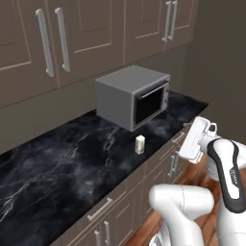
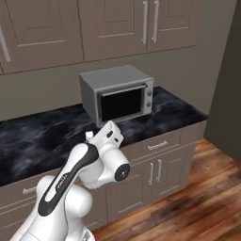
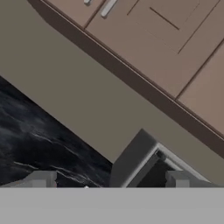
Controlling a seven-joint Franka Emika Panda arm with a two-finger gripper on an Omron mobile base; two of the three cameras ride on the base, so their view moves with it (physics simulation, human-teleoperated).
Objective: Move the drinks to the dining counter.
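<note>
White arm segments (image 1: 182, 204) of the robot fill the near corner of the left base view, the limb bending up to a hand (image 1: 196, 140) held at the front edge of a black marble worktop (image 1: 57, 163). From left to right along that veined surface: a broad bare stretch of stone, then a small cream-white carton (image 1: 140, 144) standing upright near the front edge, then a grey toaster oven (image 1: 132, 96) set further back with its dark glass door facing outward. Carton and oven stand apart, the carton in front of the oven's near corner and just left of the raised hand. Brown wall cabinets (image 1: 62, 38) with long pale handles hang above; brown base cabinets (image 1: 120, 211) run beneath the counter, and wood flooring (image 2: 197, 202) shows at right. In the right base view the arm's hand (image 2: 107, 135) blocks the spot in front of the oven (image 2: 116, 94). Seen from the hand camera, the gripper (image 3: 109, 180) has its jaws spread wide with nothing between them, its two grey fingertips (image 3: 41, 178) framing the worktop and the oven's corner (image 3: 131, 159), the scene rolled at a slant
</note>
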